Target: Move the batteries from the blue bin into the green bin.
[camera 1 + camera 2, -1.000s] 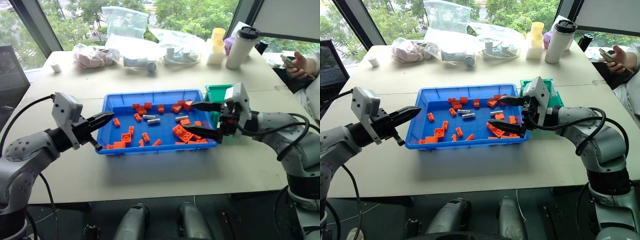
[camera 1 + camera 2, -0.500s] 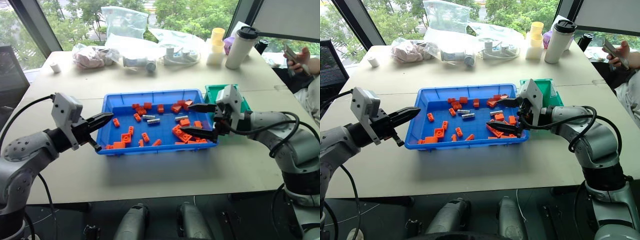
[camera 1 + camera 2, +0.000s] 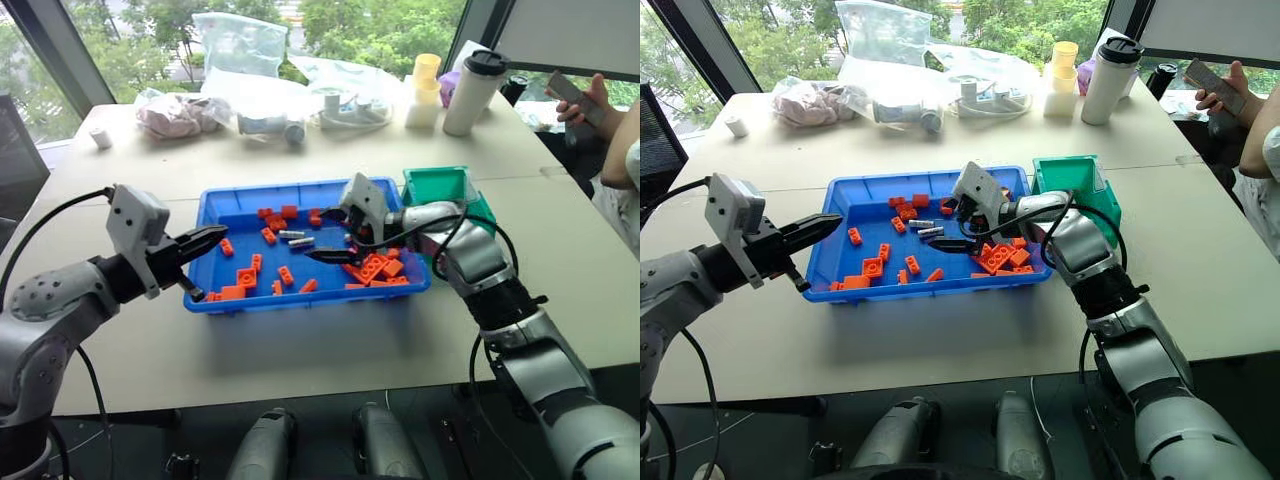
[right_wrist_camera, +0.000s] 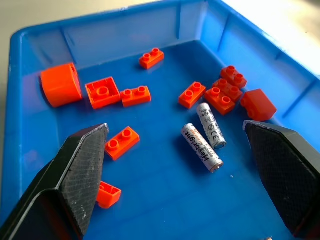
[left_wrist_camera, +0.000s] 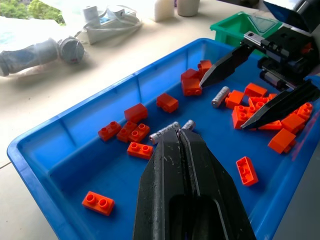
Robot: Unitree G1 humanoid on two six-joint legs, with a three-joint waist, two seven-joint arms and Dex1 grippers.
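Observation:
The blue bin (image 3: 300, 300) sits mid-table with the green bin (image 3: 440, 185) against its far right corner. Two silver batteries (image 4: 201, 147) (image 4: 211, 125) lie side by side on the blue floor among orange bricks. My right gripper (image 4: 175, 129) hangs open over the bin, its fingers spread wide with this pair ahead of them and nothing held. A third battery (image 5: 220, 96) lies under those spread fingers. My left gripper (image 5: 177, 131) is shut and empty. It hovers at the bin's left rim and points across it, partly hiding the battery pair in the left wrist view.
Orange bricks (image 3: 375, 268) are scattered over the blue bin, thickest at its right end. Plastic bags (image 3: 250, 45), yellow cups (image 3: 422, 85) and a tall tumbler (image 3: 468, 90) stand along the table's far side. A person's hand (image 3: 590, 100) holds a phone at the far right.
My right gripper has swung left from the bin's right end, beside the green bin, to over the batteries in the middle, staying open. The left gripper has not moved.

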